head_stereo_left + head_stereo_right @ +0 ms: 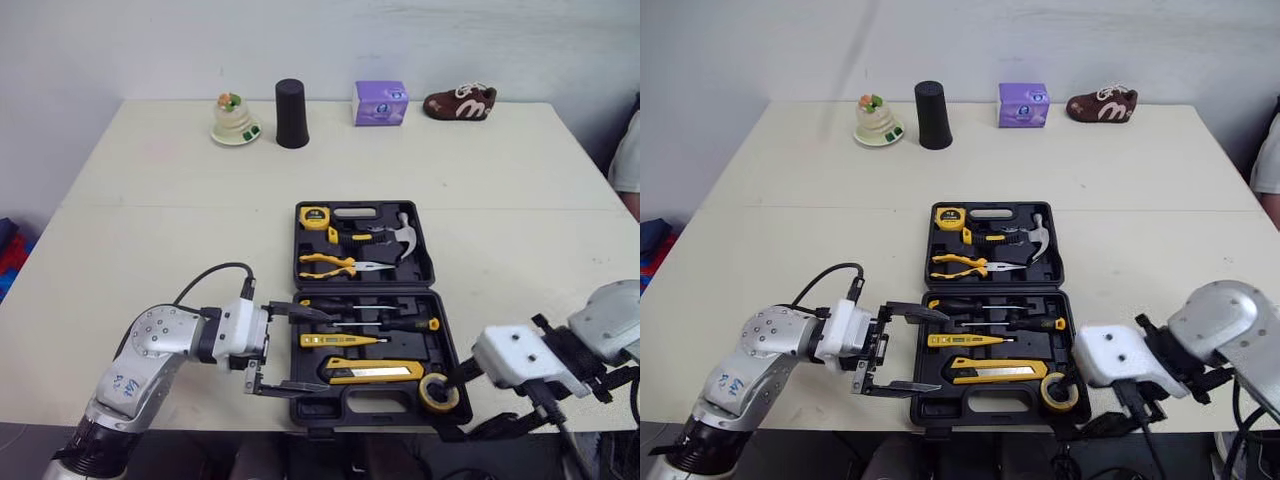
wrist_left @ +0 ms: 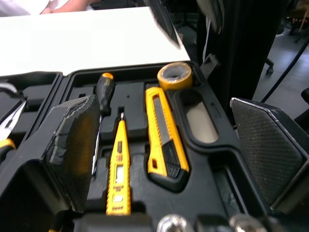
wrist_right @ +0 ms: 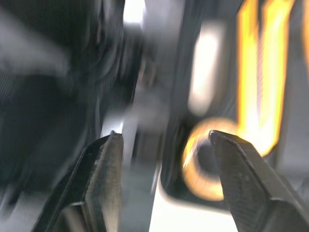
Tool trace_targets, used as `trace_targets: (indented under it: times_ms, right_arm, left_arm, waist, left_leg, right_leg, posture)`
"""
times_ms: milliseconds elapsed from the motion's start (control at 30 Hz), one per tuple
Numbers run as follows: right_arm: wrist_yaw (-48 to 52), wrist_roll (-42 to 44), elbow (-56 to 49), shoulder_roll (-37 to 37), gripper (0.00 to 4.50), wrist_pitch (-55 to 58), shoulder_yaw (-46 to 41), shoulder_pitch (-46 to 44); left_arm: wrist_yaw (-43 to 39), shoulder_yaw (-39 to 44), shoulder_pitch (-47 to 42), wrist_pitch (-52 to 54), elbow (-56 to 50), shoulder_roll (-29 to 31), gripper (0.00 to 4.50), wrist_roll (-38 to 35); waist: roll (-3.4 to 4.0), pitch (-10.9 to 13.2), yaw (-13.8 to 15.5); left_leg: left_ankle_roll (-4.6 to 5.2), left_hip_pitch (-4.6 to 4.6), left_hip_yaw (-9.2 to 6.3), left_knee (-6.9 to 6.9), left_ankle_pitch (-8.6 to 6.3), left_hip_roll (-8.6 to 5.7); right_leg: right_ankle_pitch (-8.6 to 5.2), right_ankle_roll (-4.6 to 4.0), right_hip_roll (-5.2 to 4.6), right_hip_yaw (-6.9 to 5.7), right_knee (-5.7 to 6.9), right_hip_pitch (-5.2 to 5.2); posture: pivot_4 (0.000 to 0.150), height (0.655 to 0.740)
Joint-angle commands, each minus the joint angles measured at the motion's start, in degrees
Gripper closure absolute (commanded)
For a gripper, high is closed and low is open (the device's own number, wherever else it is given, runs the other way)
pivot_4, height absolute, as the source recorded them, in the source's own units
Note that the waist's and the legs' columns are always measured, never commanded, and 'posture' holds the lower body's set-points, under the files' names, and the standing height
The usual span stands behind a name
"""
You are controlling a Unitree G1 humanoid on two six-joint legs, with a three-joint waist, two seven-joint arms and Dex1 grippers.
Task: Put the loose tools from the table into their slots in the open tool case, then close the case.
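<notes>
The black tool case (image 1: 425, 245) lies open near the table's front edge. Its far half holds a tape measure (image 1: 316, 216), pliers (image 1: 335, 265) and a hammer (image 1: 400, 235). In the near half are screwdrivers (image 1: 385, 324), a yellow tester (image 2: 118, 179) and a yellow utility knife (image 2: 164, 140). A yellow tape roll (image 1: 439, 392) sits at the case's front right corner. My left gripper (image 1: 328, 354) is open over the near half's left side. My right gripper (image 3: 165, 134) is open at that front right corner, the tape roll (image 3: 203, 164) close to one finger.
Along the far edge of the table stand a small dish with a figure (image 1: 235, 118), a black cup (image 1: 291, 113), a purple box (image 1: 380, 103) and a brown shoe (image 1: 460, 103). A person's sleeve (image 1: 628, 160) shows at the right edge. The case's front reaches the table's front edge.
</notes>
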Motion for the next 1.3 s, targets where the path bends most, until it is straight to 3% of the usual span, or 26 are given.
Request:
trace_targets:
  times_ms: [33, 67, 133, 300, 533, 667, 767, 967, 1067, 1233, 1300]
  right_arm:
    - [-4.2, 4.7, 1.6, 5.9, 3.25, -0.3, -5.7, 4.2]
    - [-5.4, 3.6, 2.4, 7.8, 3.84, -1.8, -5.4, 6.0]
    - [-5.3, -1.4, 4.3, 9.9, 4.46, -7.5, -3.3, 9.5]
    - [-5.3, -9.1, 12.8, 16.1, 4.46, -21.1, 2.4, 11.8]
    - [-5.2, -17.2, 28.6, 19.2, 4.46, -32.7, 8.2, 13.4]
    - [-5.3, -12.5, 31.7, 20.6, 4.46, -31.6, 7.0, 13.6]
    - [-5.1, -10.0, 31.2, 19.8, 4.46, -29.6, 6.1, 13.3]
    - [-10.9, 4.6, 13.4, 14.4, 4.46, -15.2, -3.5, 13.4]
    - [-18.2, 9.4, 13.3, 10.8, 4.50, -5.3, -10.8, 9.5]
    - [-23.9, 0.2, 20.7, 8.3, 4.50, -4.4, -10.0, 5.5]
    - [-24.8, -5.8, 25.3, 7.6, 4.50, -7.5, -6.7, 3.6]
  left_arm:
    - [-0.4, 1.3, -0.6, -1.0, 0.1, 0.5, 0.00, -0.1]
    - [-0.6, 1.4, -0.6, -0.9, 0.2, 0.7, 0.00, -0.3]
    - [-0.8, 1.5, -0.6, -0.7, 0.3, 1.0, 0.00, -0.3]
    - [-1.3, 1.9, -0.5, -0.5, 0.5, 2.3, 0.00, -0.3]
    - [-1.3, 3.4, 0.4, 0.0, 0.5, 3.8, 0.00, -0.7]
    - [-1.1, 5.0, 1.2, 1.5, 0.2, 4.5, 0.00, -2.0]
    - [1.2, 7.5, 0.4, 2.3, 1.5, 3.5, 0.00, -3.5]
    - [4.5, 12.2, -0.2, 0.8, 7.2, 3.5, 0.00, -1.0]
    - [8.6, 12.3, -1.5, 0.4, 12.3, 3.6, 0.88, 3.9]
    - [12.7, 8.6, -5.0, 2.9, 17.9, 2.1, 2.59, 8.7]
    - [13.6, 6.1, -6.4, 3.8, 19.2, 1.1, 3.49, 10.9]
  waist:
    - [-0.06, 0.0, 0.1]
    - [-0.07, 0.0, 0.1]
    - [-0.09, 0.0, 0.1]
    - [-0.18, 0.0, -0.1]
    - [-0.24, 0.1, -0.1]
    - [-0.46, 0.0, 0.0]
    - [-0.54, -0.1, 0.0]
    - [-0.29, 0.1, 0.1]
    - [-0.14, 0.2, 0.0]
    - [-0.25, 0.1, 0.4]
    - [-0.23, 0.1, 0.8]
  left_leg:
    - [0.00, 0.00, -0.03, 0.03, 0.00, 0.00]
    - [0.00, -0.01, -0.05, 0.02, 0.01, -0.01]
    - [0.02, 0.00, -0.05, 0.02, 0.01, -0.02]
    - [0.04, 0.02, -0.05, 0.02, 0.03, -0.05]
    - [-0.02, 0.18, -0.02, 0.02, 0.08, -0.04]
    - [-0.01, 1.06, 0.00, -0.29, 0.04, 0.01]
    - [0.00, 1.15, 0.00, -0.34, -0.01, 0.04]
    - [0.07, 0.93, -0.02, -0.31, -0.04, 0.03]
    - [0.14, 0.82, -0.02, -0.39, -0.02, 0.00]
    - [0.06, 0.53, -0.01, -0.45, -0.02, 0.07]
    - [0.07, -0.12, 0.01, -0.33, -0.02, 0.02]
  right_leg:
    - [0.00, 0.01, -0.01, -0.01, 0.01, 0.01]
    - [0.02, 0.03, -0.01, -0.01, 0.00, 0.03]
    - [0.03, 0.05, -0.04, 0.00, 0.00, 0.05]
    - [0.05, 0.09, -0.04, -0.03, -0.03, 0.09]
    - [0.07, 0.08, -0.02, 0.01, 0.07, 0.16]
    - [0.05, 0.01, -0.04, -0.02, -0.39, 1.12]
    - [-0.06, -0.24, -0.10, -0.04, -0.58, 1.28]
    - [0.06, -0.52, -0.28, -0.06, -0.81, 1.20]
    - [0.21, -0.24, -0.33, -0.08, -0.77, 0.98]
    - [0.30, -0.07, -0.17, -0.09, -0.75, 0.57]
    - [0.33, -0.02, -0.18, -0.11, -0.74, 0.05]
  posture:
    - [0.150, 0.7400]
    - [0.150, 0.7400]
    - [0.150, 0.7400]
    - [0.150, 0.7400]
    - [0.150, 0.7400]
    - [0.150, 0.7400]
    - [0.150, 0.7400]
    - [0.150, 0.7400]
    - [0.150, 0.7400]
    - [0.150, 0.7400]
    - [0.150, 0.7400]
